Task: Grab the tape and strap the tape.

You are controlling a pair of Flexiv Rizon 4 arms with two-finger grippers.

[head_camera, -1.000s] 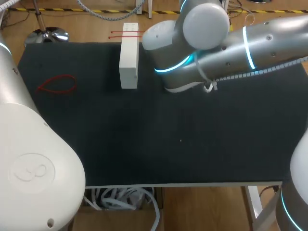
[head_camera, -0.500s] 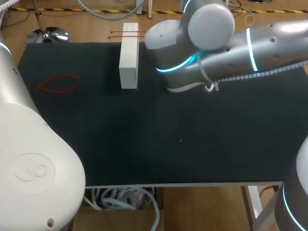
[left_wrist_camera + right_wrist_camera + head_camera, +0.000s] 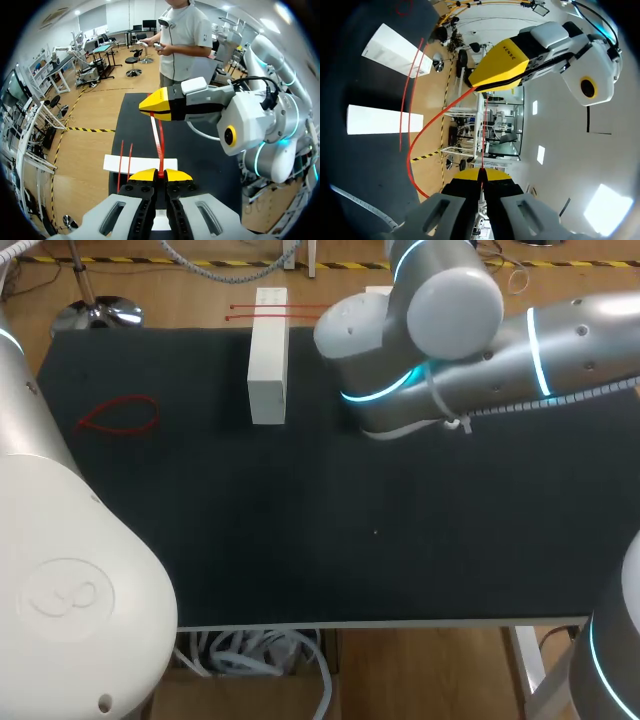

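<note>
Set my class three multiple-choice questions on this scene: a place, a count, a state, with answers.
1. Where does the red loop lie?
A. On the white block
B. On the black table, apart from the block
C. In a gripper

2. How many loose red straps lie by the block's far end?
A. One
B. Four
C. Two

3. What is the left gripper's state?
A. Shut on a red strap
B. Open and empty
C. Shut on the block

Answers: 1 B, it lies alone on the table. 2 C, two parallel lines show. 3 A, the strap runs from its closed tips to the right gripper.
</note>
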